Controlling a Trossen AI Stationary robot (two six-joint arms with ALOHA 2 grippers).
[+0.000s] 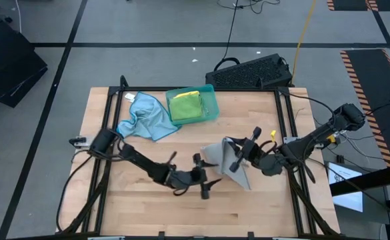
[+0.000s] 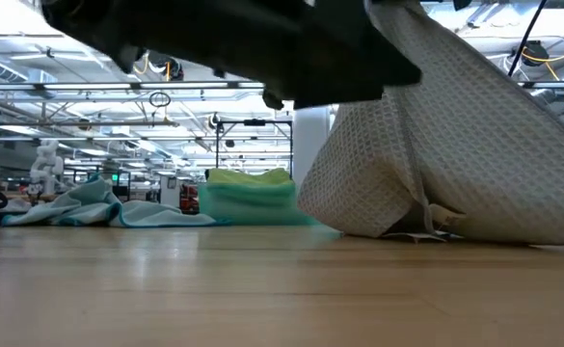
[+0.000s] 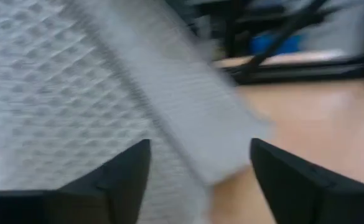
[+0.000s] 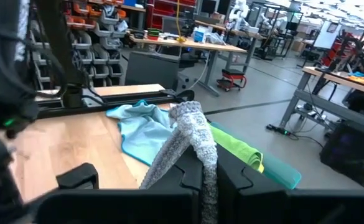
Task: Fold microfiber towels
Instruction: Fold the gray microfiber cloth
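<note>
From above, the right gripper [image 1: 247, 155] pinches the grey towel [image 1: 223, 162], lifting it into a tent; the left gripper [image 1: 207, 179] is just beside it, fingers spread. Beyond lie the light blue towel [image 1: 146, 117] and a teal tray [image 1: 210, 100] holding a green towel [image 1: 186, 106].

At table level, the grey towel [image 2: 455, 154] touches the wood.

The left wrist view shows open fingers [image 3: 116, 180] before grey cloth.

The right wrist view shows fingers [image 4: 188, 186] clamped on grey cloth.

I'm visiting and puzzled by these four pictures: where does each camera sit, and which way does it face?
High: overhead, looking down on table and both arms.
Low: at tabletop height, facing grey towel; an arm crosses above.
Left wrist: on left gripper, jaws open, at grey towel.
Right wrist: on right gripper, shut on grey towel, facing blue towel.
All share the grey towel.
</note>
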